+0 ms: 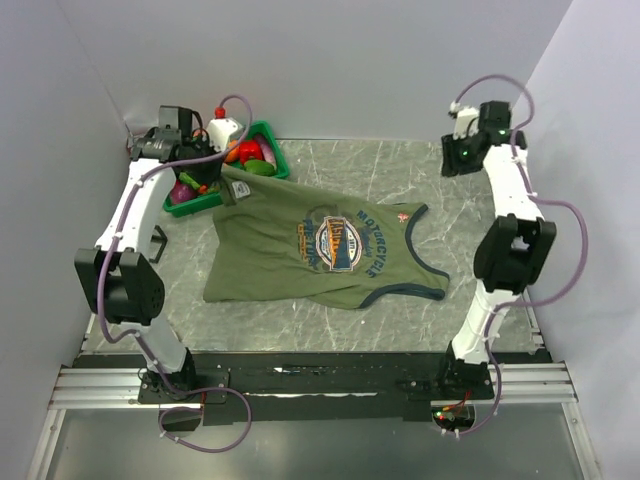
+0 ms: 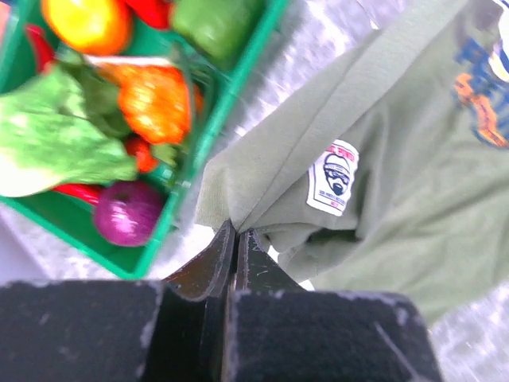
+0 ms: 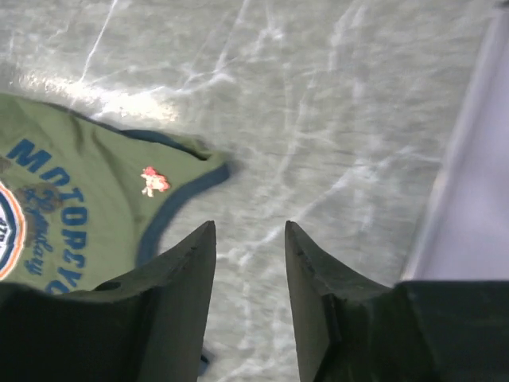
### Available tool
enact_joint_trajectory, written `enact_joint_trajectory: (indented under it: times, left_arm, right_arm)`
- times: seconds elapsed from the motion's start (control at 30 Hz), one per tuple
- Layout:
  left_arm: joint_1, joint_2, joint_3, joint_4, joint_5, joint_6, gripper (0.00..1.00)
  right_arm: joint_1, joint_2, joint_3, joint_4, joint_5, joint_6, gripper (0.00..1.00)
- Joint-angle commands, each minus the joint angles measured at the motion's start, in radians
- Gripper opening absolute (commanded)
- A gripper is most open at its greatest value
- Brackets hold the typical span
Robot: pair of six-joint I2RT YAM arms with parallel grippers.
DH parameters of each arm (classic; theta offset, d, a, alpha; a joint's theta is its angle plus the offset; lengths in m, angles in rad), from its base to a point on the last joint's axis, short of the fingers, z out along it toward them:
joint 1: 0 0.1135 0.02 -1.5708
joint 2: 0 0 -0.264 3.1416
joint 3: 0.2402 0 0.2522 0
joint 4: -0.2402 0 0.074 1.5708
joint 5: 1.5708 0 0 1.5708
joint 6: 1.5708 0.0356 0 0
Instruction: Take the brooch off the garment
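Brooch point(image 3: 153, 181), tiny pinkish star, on creased olive garment point(image 1: 270, 270).

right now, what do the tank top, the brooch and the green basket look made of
The tank top: soft knit cloth, likely cotton, matte; it folds and creases. The brooch: too small to tell; pinkish-red, maybe enamel or plastic. The basket: looks like rigid moulded plastic, glossy green rim.

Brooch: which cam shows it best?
Right wrist: the brooch is largest there, pinkish-red on the garment beside its navy trim, unobstructed. Top external shows it only as a tiny red speck. Left wrist does not show it.
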Motion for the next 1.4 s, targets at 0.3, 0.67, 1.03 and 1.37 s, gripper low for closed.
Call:
enact_joint_trajectory:
  times: [0.3,0.67,1.03,1.37]
  left_arm:
    - [0.003,0.101,-0.01,-0.133,0.029,-0.027,0.01]
    - [0.003,0.116,-0.008,-0.182,0.004,-0.038,0.01]
    - [0.003,0.104,-0.04,-0.196,-0.011,-0.047,0.01]
    - [0.001,0.084,0.065,-0.224,-0.073,-0.087,0.01]
  right_arm:
    - [0.024,0.325,0.085,-0.063,-0.149,0.053,0.48]
    - [0.017,0.402,0.132,-0.041,-0.23,0.106,0.5]
    - [0.033,0.463,0.172,-0.021,-0.129,0.168,0.46]
    - [-0.009,0.292,0.16,0.058,-0.308,0.165,0.06]
